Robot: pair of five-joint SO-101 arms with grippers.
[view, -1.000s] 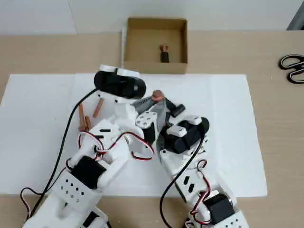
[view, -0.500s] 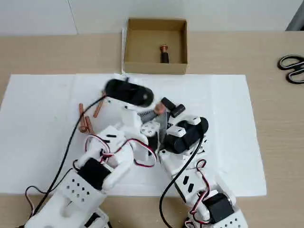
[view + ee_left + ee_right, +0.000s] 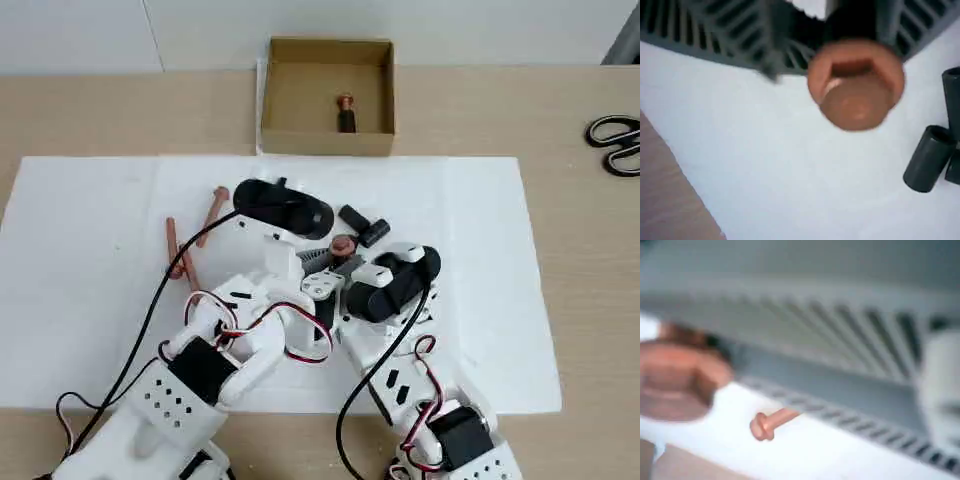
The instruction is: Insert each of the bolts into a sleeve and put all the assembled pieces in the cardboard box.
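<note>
Light wooden table, white paper sheet, and at the sheet's middle the left gripper clamped on a copper-coloured bolt.

Just past the sheet's far edge, the open brown cardboard box holds one black-sleeved bolt. The right gripper sits just beside the clamped bolt's round head (open or closed, I cannot tell). More loose bolts of the same colour lie on the sheet on the left arm's side. Short black cylindrical sleeves rest near both grippers, toward the box.
</note>
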